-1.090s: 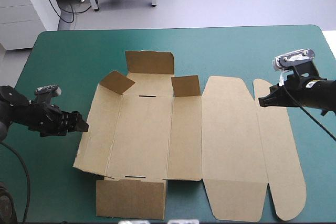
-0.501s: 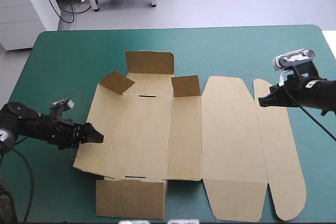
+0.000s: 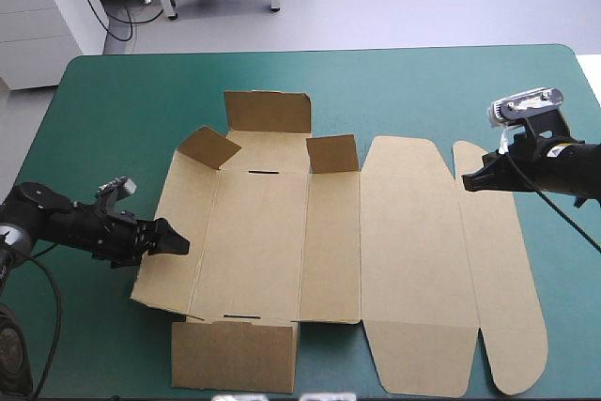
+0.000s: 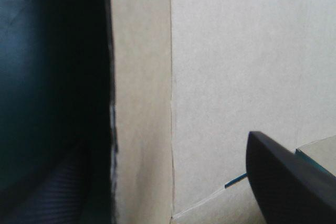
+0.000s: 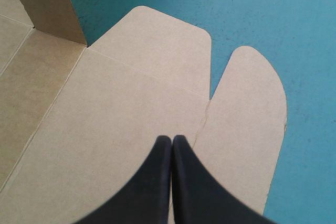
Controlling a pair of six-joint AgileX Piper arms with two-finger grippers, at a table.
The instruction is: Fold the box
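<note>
The box point(image 3: 272, 232) lies mostly flat; only its 12 and 6 o'clock flaps point(image 3: 208, 146) stand. At 9 o'clock the left gripper point(image 3: 177, 243) has jaws apart, empty. At 3 o'clock the right gripper point(image 3: 467, 180) hovers with jaws together, empty.

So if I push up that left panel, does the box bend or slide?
Likely bends at the crease: the box is thin scored board, and a far flap stands along its fold. It looks light on the smooth teal-green cover, so may slide.
</note>
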